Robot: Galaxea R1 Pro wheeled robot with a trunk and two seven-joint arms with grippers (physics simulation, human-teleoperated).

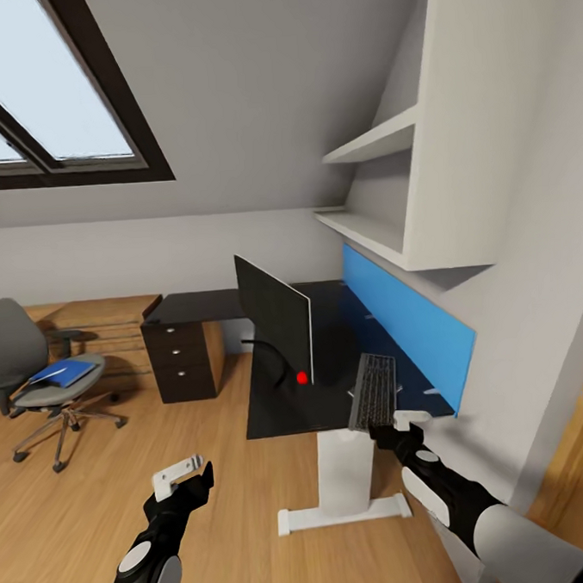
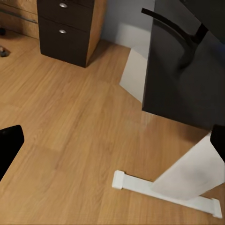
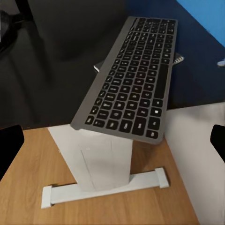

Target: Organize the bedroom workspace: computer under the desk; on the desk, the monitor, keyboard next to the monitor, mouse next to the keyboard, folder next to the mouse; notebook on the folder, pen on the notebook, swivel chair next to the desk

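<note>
From the head camera we look forward and down, from some way back, onto the long black L-shaped bench point(image 1: 197, 306) and its white leg point(image 1: 344, 478) on the wooden plank floor point(image 1: 98, 510). Our left wrist camera faces down at that floor, near the same white leg point(image 2: 187, 178). Our right wrist camera sits close over the bench's near edge, above the black-keyed, silver-framed keyboard point(image 3: 136, 79), sharing keyboard point(image 1: 373, 392) and leg point(image 3: 103, 164) with the head view.

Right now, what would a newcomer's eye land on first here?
The keyboard tilting at the near end of the black desk, just ahead of the right gripper. Then the monitor standing edge-on mid-desk, and the blue folder on the swivel chair far left.
</note>
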